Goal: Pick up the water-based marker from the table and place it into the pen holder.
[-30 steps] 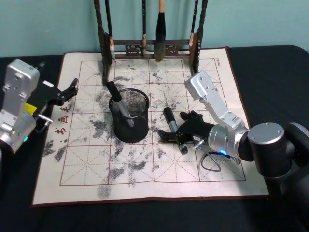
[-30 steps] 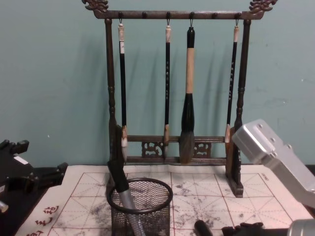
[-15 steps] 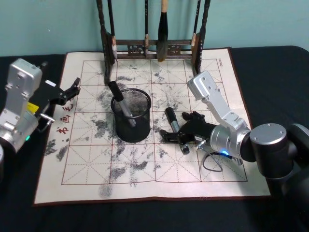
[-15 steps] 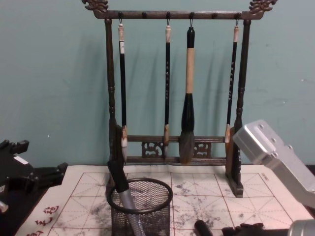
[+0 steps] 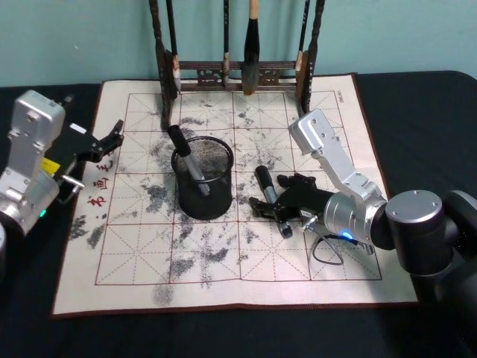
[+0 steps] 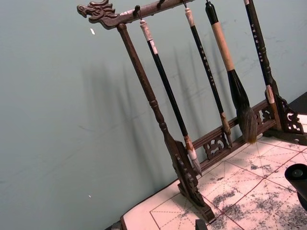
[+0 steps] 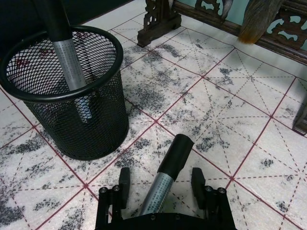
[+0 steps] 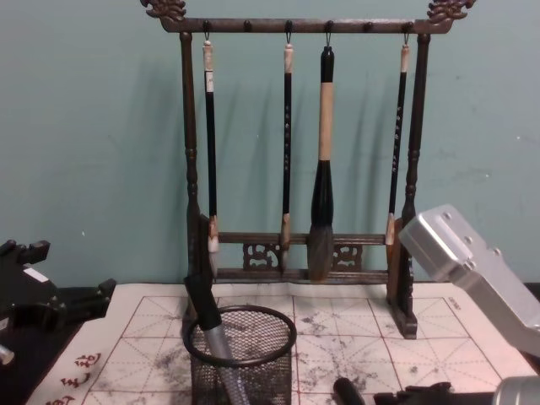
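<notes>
Right gripper astride the marker, grasp not yet made

Over the last second little shifts: the right gripper (image 5: 270,209) stays low on the table (image 5: 223,250), jaws wide and empty. The water-based marker (image 7: 165,179) lies between its fingers (image 7: 123,184), just right of the pen holder (image 5: 201,205), so closing looks next. The left gripper (image 5: 104,142) is parked far left.

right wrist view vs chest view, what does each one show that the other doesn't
Right wrist: the right pincer open either side of the marker, its silver barrel lying on the mat. Chest: the brush rack's top rail, four hanging brushes, the left pincer by the mat's left edge. Both: the pen holder with another pen leaning in it.
</notes>
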